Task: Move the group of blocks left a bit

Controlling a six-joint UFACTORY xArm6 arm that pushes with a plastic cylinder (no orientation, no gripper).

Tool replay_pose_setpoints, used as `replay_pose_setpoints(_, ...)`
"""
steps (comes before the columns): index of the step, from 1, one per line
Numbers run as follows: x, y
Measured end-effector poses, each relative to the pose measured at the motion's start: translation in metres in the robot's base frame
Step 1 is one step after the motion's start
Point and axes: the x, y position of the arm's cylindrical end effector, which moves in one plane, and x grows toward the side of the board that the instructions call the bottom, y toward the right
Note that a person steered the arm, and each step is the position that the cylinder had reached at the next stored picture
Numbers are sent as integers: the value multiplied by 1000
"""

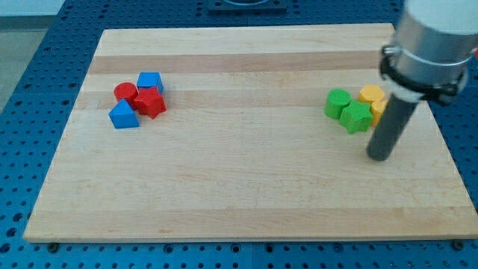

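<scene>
A group of blocks sits at the view's right on the wooden board (239, 187): a green cylinder (337, 102), a green star-shaped block (356, 116), a yellow block (371, 94) and a second yellow block (378, 108) partly hidden behind my rod. My tip (379, 155) is on the board just below and slightly right of this group, a short way from the green star block and not touching it.
A second cluster lies at the view's left: a red cylinder (125, 93), a blue cube (150, 81), a red star-shaped block (150, 102) and a blue triangular block (123, 116). The arm's grey body (433, 37) hangs over the top right corner.
</scene>
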Motion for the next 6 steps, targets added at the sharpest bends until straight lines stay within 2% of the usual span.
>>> replay_pose_setpoints(2, -31, 37)
replay_pose_setpoints(4, -55, 36)
replay_pose_setpoints(6, -55, 28)
